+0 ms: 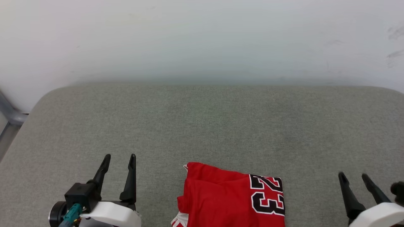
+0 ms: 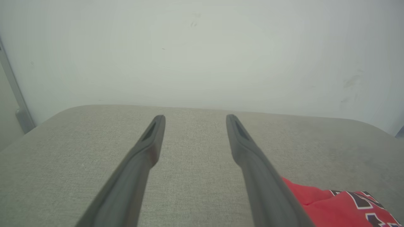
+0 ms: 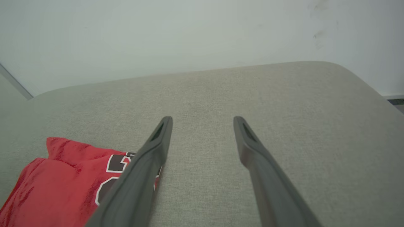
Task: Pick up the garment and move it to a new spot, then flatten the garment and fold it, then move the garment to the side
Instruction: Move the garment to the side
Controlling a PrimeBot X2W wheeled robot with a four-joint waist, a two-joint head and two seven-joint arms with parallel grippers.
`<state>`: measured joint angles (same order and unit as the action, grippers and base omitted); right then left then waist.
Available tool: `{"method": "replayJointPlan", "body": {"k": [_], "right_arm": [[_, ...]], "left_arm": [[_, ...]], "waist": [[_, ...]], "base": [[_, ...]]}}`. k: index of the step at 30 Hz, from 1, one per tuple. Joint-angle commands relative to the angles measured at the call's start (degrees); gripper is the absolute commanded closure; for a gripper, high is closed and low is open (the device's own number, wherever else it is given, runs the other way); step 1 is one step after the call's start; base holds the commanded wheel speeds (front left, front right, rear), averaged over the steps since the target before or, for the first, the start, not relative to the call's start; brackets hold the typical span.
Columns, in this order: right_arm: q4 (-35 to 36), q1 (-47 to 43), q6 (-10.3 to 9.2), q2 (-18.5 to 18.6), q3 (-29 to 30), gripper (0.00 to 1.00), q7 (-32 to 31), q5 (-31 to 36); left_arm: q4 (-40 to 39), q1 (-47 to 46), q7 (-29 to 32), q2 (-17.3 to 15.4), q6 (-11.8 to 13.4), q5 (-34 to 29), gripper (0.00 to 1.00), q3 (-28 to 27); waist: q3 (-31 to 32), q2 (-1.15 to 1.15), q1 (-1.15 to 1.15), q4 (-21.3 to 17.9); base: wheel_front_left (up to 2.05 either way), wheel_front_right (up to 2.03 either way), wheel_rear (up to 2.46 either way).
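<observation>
**A:** First entry, the claws?

**B:** Left gripper: two long dark fingers spread wide with nothing between them, to the left of the red jersey and clear of it. Right gripper: the same, spread and empty, to the jersey's right and not touching it.

**A:** Why are they placed like that?

**B:** My guess is one on each flank with the jaws wide, so that either can close on an edge of the jersey.

**A:** Second entry, the jersey?

**B:** Red, with a black, white-edged "23" on its right part and a scrap of striped trim at its lower left. It lies doubled over in a compact, creased bundle, not spread flat. Its near end runs off the bottom of the head view.

**A:** And under it?

**B:** A grey fabric-covered surface with rounded corners. The broad stretch beyond the jersey looks to me like room for moving and flattening it. Beyond that is a pale wall.

**A:** What stage is it at?

**B:** Nothing is held. I can't tell whether that bundle counts as folded.
</observation>
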<state>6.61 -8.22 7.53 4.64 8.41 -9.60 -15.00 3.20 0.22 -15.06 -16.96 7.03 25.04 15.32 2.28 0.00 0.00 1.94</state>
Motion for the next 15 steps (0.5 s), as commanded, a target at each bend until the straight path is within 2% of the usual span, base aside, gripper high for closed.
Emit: {"method": "replayJointPlan", "body": {"k": [1,4,8,15], "right_arm": [[-1.5,-0.6,-0.05,1.2,0.8,0.00,-3.3,-3.5],[-5.2,-0.9,-0.06,3.6,2.2,0.00,-12.1,-8.5],[-8.7,-0.4,-0.06,4.8,1.7,0.00,-21.9,-15.3],[-12.6,3.3,-0.05,3.1,-2.0,0.00,-29.6,-23.2]], "left_arm": [[-0.1,-1.0,-0.1,0.2,-0.4,-0.3,0.00,-0.4],[-0.4,-1.5,-0.1,0.5,-0.9,-0.8,0.00,-0.6],[-0.7,-2.2,-0.1,0.9,-1.1,-1.3,0.00,-0.8],[-1.1,-4.6,-0.1,1.6,-2.4,-2.3,0.00,-0.9]], "waist": [[-0.5,0.00,0.00,0.5],[-1.3,0.00,0.00,1.4],[-2.9,0.00,0.00,3.0],[-6.8,0.00,0.00,5.5]], "base": [[0.00,0.00,0.00],[0.00,0.00,0.00],[0.00,0.00,0.00],[0.00,0.00,0.00]]}}
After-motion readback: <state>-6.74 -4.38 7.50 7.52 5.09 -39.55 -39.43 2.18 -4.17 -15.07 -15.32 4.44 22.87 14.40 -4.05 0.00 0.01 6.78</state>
